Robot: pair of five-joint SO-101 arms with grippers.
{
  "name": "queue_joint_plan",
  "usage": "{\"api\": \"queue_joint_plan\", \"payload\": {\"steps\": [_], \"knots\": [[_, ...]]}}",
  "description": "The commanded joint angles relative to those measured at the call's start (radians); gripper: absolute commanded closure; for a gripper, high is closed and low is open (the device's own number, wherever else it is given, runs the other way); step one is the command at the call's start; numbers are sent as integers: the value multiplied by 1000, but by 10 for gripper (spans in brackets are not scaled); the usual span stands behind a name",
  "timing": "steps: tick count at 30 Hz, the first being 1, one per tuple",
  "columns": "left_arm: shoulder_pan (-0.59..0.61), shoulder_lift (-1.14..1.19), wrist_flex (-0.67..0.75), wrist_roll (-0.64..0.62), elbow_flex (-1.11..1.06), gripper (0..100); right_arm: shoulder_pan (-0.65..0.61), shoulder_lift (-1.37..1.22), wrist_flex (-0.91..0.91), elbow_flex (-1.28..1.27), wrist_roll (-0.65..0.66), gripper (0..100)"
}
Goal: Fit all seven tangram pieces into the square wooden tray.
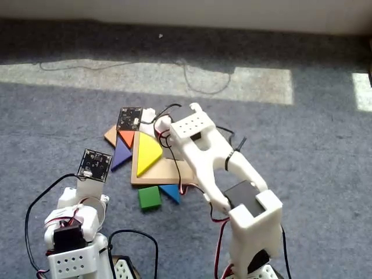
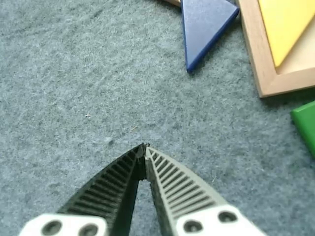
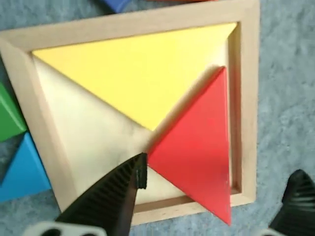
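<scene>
The wooden tray (image 3: 147,19) lies on grey carpet (image 2: 74,98), holding the yellow triangle (image 3: 142,73) and the red triangle (image 3: 197,147), whose tip rides over the rim. The right end effector (image 3: 221,179) hangs spread apart astride the red piece. The left end effector (image 2: 144,152) is pressed together above carpet.

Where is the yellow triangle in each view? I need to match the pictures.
High view: the yellow triangle lies in the wooden tray, mid-picture.
Left wrist view: part of it shows inside the tray's rim, past the dark blue triangle.
Right wrist view: it lies in the tray, beside the red triangle.
Shared landmark: the tray's wooden rim.
</scene>
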State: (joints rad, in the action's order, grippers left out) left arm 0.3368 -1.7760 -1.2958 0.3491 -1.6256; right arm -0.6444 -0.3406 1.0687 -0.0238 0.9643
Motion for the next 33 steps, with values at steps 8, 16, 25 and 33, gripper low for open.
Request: {"api": "queue_joint_plan", "payload": {"steps": [8, 16, 25, 33], "knots": [[7, -36, 20, 6, 24, 989, 71, 193, 186, 42, -189, 814], [4, -36, 20, 6, 24, 989, 104, 1, 97, 50, -253, 943], [5, -36, 17, 6, 24, 989, 62, -84, -113, 53, -390, 946], [4, -36, 20, 6, 15, 989, 59, -36, -110, 71, -393, 946]]}}
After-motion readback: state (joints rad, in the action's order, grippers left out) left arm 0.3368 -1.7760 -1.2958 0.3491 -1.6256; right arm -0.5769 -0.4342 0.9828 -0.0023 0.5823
